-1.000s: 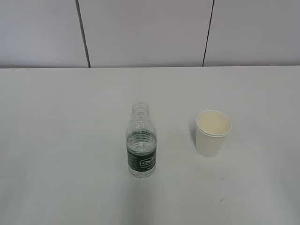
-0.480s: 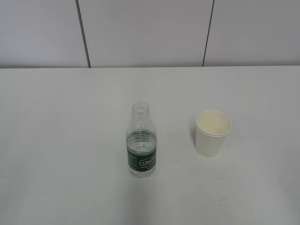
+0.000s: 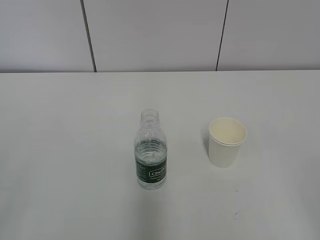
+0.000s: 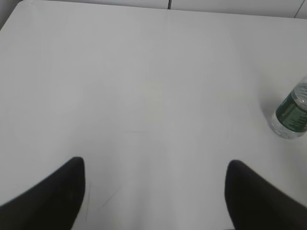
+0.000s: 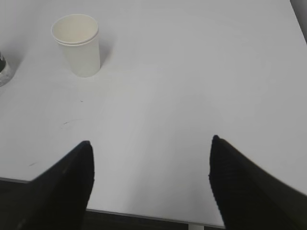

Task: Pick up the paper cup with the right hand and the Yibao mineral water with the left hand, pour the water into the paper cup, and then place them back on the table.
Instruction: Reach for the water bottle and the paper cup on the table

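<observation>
standing upright at lower centre of the exterior frame, the yibao mineral water [image 3: 150, 159] rests on the tabletop [image 3: 60, 150], the paper cup [image 3: 227, 142] upright to its right, well apart. both left hand [image 4: 153, 196] and right hand [image 5: 151, 179] hold jaws apart, gripping nothing.

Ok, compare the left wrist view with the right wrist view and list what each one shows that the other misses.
Left wrist only: the left pincer, open over bare table, and the bottle's dark green label. Right wrist only: the right pincer, open and empty, the paper cup standing upright, and the table's near edge. Both: the white table, and the Yibao mineral water, a mere sliver at the right wrist view's left edge.
</observation>
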You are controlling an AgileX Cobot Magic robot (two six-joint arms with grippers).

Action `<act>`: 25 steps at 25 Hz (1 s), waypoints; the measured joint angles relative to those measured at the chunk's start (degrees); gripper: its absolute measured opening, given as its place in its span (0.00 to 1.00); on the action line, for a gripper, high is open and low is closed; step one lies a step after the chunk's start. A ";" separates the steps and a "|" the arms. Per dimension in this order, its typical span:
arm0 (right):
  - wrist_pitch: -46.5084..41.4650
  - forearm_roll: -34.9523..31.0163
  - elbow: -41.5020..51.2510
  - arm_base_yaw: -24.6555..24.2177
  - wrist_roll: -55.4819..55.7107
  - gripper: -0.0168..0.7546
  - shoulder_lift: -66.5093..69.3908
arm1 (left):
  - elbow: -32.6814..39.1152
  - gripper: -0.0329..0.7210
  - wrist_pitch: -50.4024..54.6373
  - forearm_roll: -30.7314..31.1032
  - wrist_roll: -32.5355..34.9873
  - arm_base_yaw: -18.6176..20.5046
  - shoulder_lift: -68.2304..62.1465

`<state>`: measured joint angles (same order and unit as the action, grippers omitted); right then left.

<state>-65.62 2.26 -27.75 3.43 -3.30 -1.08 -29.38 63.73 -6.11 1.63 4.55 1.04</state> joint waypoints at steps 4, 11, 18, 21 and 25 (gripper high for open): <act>0.00 0.00 0.00 -0.09 0.00 0.78 0.00 | 0.00 0.76 0.00 0.00 0.00 0.00 0.00; 0.00 0.00 0.00 -0.44 0.00 0.78 0.00 | 0.00 0.76 0.00 0.00 0.00 0.00 0.00; 0.00 0.00 0.00 -0.76 0.00 0.78 0.00 | 0.00 0.76 0.00 0.00 0.00 0.00 0.00; 0.00 0.00 0.00 -0.76 0.00 0.78 0.00 | 0.00 0.76 0.00 0.00 0.00 0.00 0.00; 0.00 0.00 0.00 -2.02 0.00 0.78 0.00 | 0.00 0.76 -0.05 0.00 0.00 0.00 0.00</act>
<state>-65.62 2.26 -27.75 1.42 -3.30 -1.08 -29.38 63.68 -6.11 1.63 4.55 1.04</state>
